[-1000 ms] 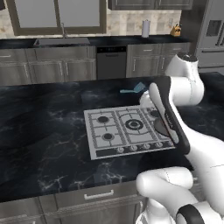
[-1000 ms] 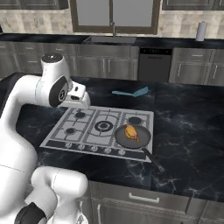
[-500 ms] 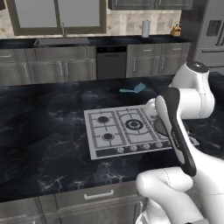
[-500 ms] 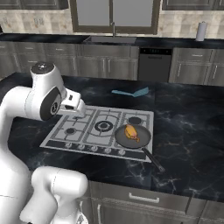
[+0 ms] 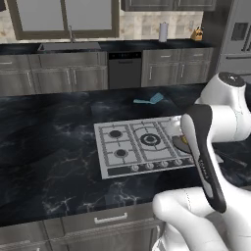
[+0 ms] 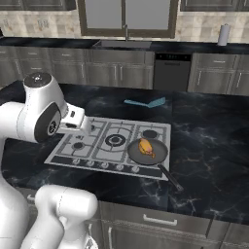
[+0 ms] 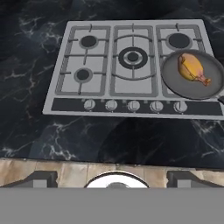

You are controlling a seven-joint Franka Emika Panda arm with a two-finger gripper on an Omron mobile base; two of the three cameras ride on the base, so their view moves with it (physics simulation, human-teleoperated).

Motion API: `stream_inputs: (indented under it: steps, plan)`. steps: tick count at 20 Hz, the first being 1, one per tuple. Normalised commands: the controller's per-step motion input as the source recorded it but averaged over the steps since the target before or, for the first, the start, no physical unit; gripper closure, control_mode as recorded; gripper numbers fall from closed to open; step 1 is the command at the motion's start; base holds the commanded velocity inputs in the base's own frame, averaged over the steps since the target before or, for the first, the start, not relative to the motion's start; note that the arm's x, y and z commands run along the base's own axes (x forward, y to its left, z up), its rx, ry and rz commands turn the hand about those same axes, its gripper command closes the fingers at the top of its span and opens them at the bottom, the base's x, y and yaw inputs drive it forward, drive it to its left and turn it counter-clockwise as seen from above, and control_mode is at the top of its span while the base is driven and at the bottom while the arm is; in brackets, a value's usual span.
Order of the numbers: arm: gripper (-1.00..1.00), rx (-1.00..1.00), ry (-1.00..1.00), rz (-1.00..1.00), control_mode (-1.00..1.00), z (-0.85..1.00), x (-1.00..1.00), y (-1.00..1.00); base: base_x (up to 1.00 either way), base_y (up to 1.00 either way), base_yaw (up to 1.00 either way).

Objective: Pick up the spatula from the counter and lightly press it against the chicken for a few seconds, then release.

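Blue spatula [image 6: 145,103] on counter [image 6: 214,141]; chicken [image 6: 146,147] in pan [image 6: 158,156]; arm lettering [image 5: 203,164] probably unreadable.

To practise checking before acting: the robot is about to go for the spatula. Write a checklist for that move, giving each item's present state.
1. Gripper open and empty: ok. Its fingertips stand wide apart with nothing between them.
2. Spatula free to grasp: ok. It lies flat on the counter beyond the stove, with nothing on it.
3. Gripper over the spatula: not ok. The gripper looks down at the stove's front edge, and the spatula lies on the far side.
4. Chicken in place: ok. It rests in the pan at the stove's front right.
5. Burner under the pan off: cannot tell. The pan covers it.
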Motion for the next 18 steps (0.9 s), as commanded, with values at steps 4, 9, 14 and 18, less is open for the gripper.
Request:
stream_inputs:
  steps: [4,9,14,18]
  plan:
    - [-1.00,0.00,0.00,0.00,-1.00,0.09,-0.30,0.00,0.00,0.00,0.00]
    - [-1.00,0.00,0.00,0.00,-1.00,0.02,-0.45,0.00,0.00,0.00,0.00]
    - [-1.00,0.00,0.00,0.00,-1.00,0.00,-0.56,0.00,0.00,0.00,0.00]
    - [-1.00,0.00,0.00,0.00,-1.00,0.00,-0.43,0.00,0.00,0.00,0.00]
